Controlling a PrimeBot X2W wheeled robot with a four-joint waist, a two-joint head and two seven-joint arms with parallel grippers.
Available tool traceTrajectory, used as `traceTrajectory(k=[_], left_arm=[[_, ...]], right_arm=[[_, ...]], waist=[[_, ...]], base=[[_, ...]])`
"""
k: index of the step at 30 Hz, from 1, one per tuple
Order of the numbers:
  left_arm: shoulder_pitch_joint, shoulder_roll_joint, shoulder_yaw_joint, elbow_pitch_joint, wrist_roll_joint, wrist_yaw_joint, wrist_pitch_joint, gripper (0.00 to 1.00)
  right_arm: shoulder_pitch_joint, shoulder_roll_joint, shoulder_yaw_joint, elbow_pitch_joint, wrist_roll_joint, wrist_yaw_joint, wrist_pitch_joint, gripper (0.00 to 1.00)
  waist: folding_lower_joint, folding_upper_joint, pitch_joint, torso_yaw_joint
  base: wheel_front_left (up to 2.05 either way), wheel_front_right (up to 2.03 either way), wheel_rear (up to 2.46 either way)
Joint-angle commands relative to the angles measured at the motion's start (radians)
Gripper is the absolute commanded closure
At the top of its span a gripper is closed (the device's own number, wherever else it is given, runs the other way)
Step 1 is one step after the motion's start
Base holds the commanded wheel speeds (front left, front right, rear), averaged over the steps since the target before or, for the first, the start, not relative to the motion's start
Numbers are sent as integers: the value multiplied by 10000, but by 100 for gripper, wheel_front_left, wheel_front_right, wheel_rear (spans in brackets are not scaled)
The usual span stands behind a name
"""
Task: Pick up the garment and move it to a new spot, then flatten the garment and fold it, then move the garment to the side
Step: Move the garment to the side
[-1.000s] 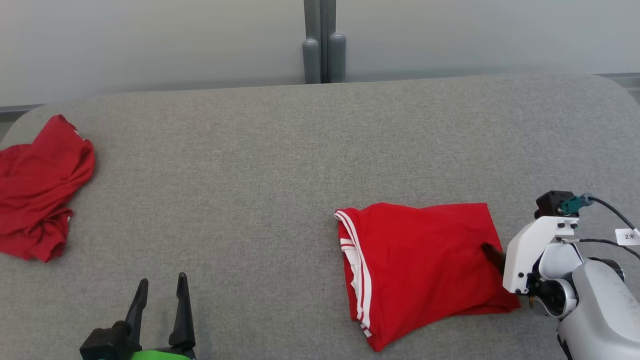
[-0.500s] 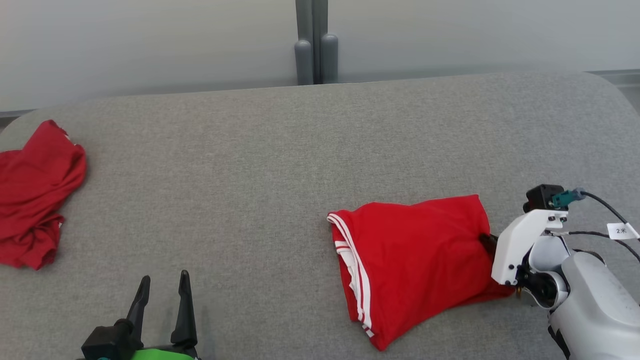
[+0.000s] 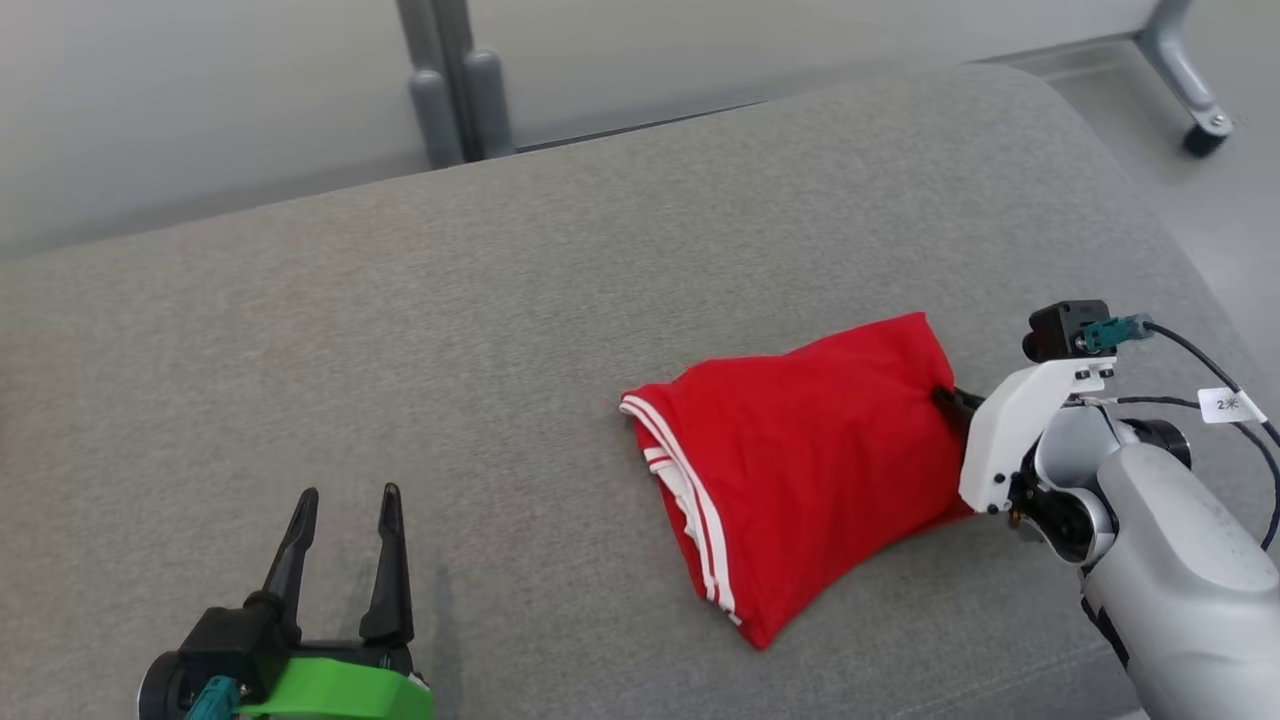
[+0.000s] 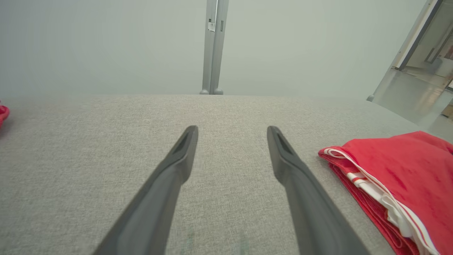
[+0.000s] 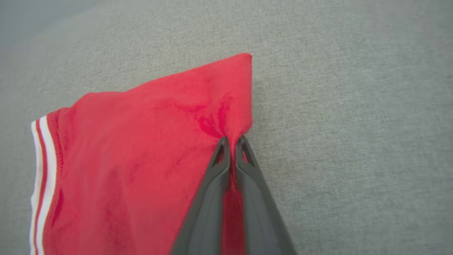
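A folded red garment (image 3: pixel 800 470) with white stripes along its left edge lies on the grey table (image 3: pixel 500 320), right of the middle. My right gripper (image 3: pixel 950 400) is shut on the garment's right edge; in the right wrist view the gripper (image 5: pixel 231 141) pinches bunched red cloth (image 5: pixel 141 148) between its fingers. My left gripper (image 3: pixel 345 500) stands open at the lower left, apart from the garment. The left wrist view has the gripper (image 4: pixel 231 132) with nothing between its fingers and the garment (image 4: pixel 396 173) off to its right.
A grey post (image 3: pixel 450 90) stands behind the table's far edge. The table's rounded right corner (image 3: pixel 1100 130) is near my right arm, with a wheeled metal leg (image 3: pixel 1190 80) on the floor beyond. A scrap of another red cloth (image 4: pixel 3 112) lies at far left.
The head camera has turned right and tilted, so the second red cloth has left its view. My right gripper, shut on the garment, has lifted its right edge slightly.
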Motion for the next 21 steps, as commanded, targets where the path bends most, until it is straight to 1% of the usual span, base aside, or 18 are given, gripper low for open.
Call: traceTrajectory(k=[1, 4, 8, 14, 19, 20, 21], left_arm=[[-218, 24, -13, -21, 95, -24, -28, 0], [-408, 24, -79, 18, 209, -74, -28, 0], [-710, 26, -239, 66, 393, -123, -28, 0], [-1111, 110, -318, 92, 702, -195, -28, 0], [-1332, 196, -319, 84, 796, -233, -29, 0], [-1332, 196, -319, 84, 796, -233, -29, 0], [-1409, 232, -317, 38, 833, -247, -29, 0]], right_arm=[[-230, -46, 95, 47, -59, -15, -256, 100], [-562, -129, 230, 128, 107, -15, -802, 100], [-1170, -266, 253, 465, 121, -15, -1523, 100], [-2372, -730, -48, 1461, -89, -15, -2299, 100], [-3317, -1245, -595, 2423, -327, -15, -2784, 100], [-3317, -1245, -595, 2423, -327, -15, -2784, 100], [-3648, -1414, -848, 2823, -360, -15, -2907, 100]], waist=[[0, 0, 486, -1091], [0, 0, 751, -1347], [0, 0, 1269, -1377], [0, 0, 1947, -1087], [0, 0, 2419, -768], [0, 0, 2419, -768], [0, 0, 2628, -667]], base=[[0, 0, 0], [0, 0, 0], [0, 0, 0], [0, 0, 0], [0, 0, 0], [0, 0, 0], [0, 0, 0]])
